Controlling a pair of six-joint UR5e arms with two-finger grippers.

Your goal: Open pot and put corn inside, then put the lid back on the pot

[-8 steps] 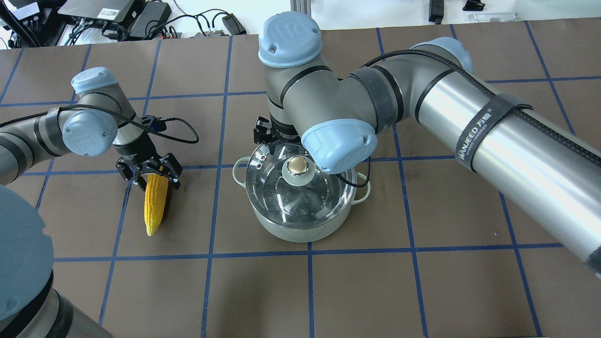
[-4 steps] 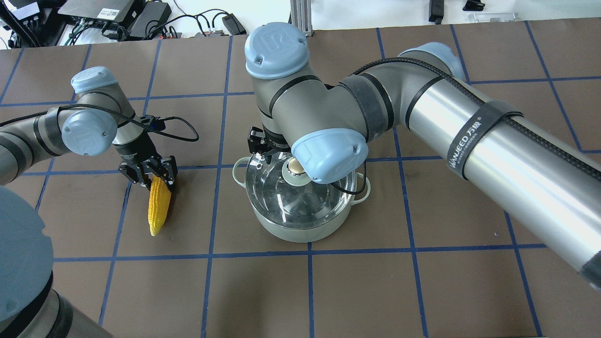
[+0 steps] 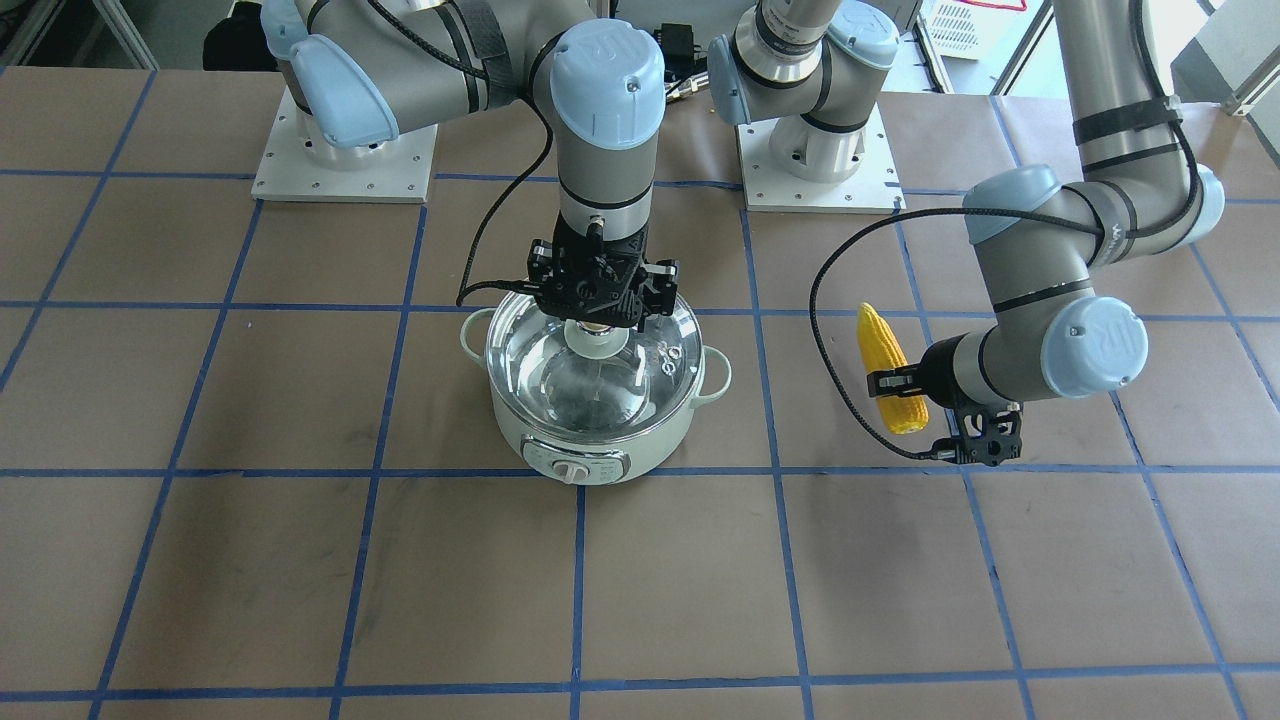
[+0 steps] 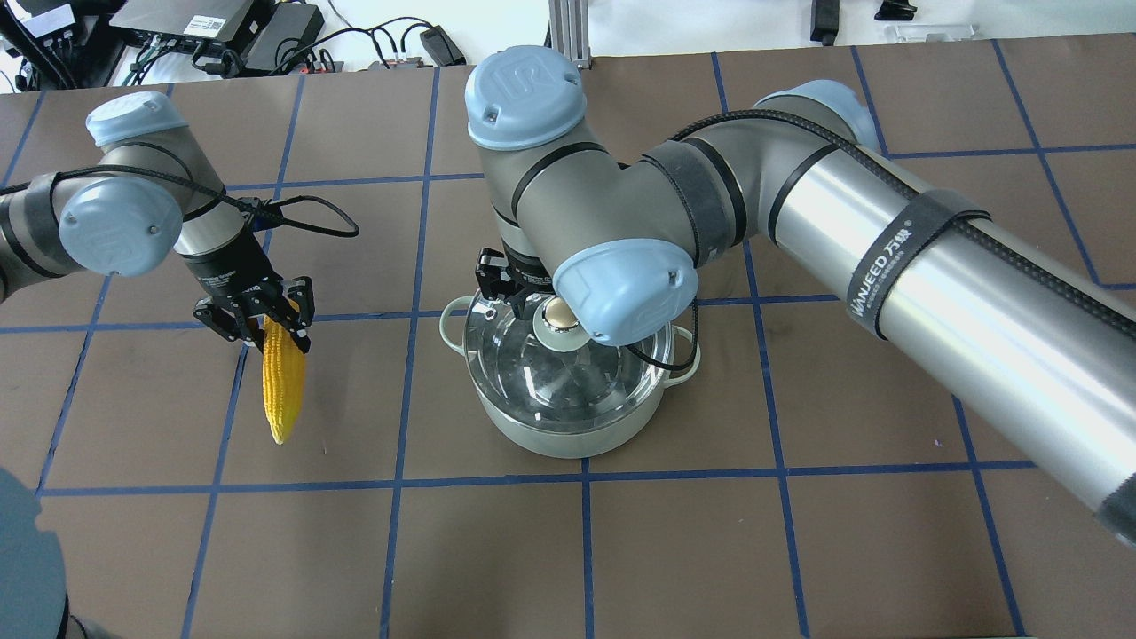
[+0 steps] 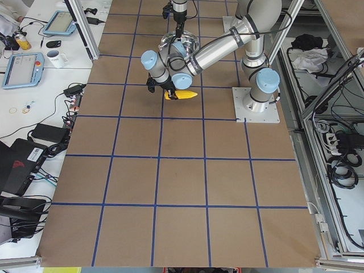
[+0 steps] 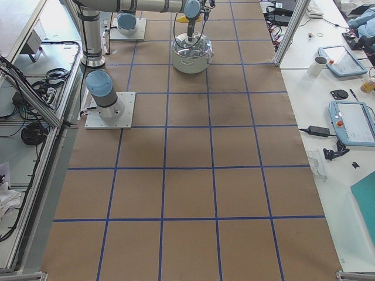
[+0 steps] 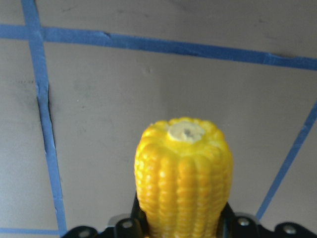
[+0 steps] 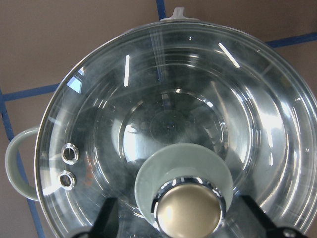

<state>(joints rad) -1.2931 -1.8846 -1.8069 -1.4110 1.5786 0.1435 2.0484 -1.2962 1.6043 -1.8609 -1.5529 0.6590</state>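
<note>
The yellow corn (image 4: 282, 390) is held roughly level in my left gripper (image 4: 266, 327), which is shut on its thick end, left of the pot. The corn also shows in the front view (image 3: 876, 340) and in the left wrist view (image 7: 183, 183). The pale green pot (image 4: 568, 430) stands mid-table with its glass lid (image 4: 532, 368) on. My right gripper (image 4: 552, 311) is open over the lid's metal knob (image 8: 188, 210), one finger (image 8: 106, 220) on each side of it, not touching. The right wrist partly hides the knob from above.
Brown table paper carries a blue tape grid. Both arm bases (image 3: 345, 165) stand on the robot's side. Cables and electronics boxes (image 4: 222, 27) lie beyond the far edge. The left arm's cable (image 4: 311, 217) loops near its wrist.
My left gripper closed on the corn and lifted it, moving slightly left. My right gripper shifted over the lid until the knob sits between its fingers.
</note>
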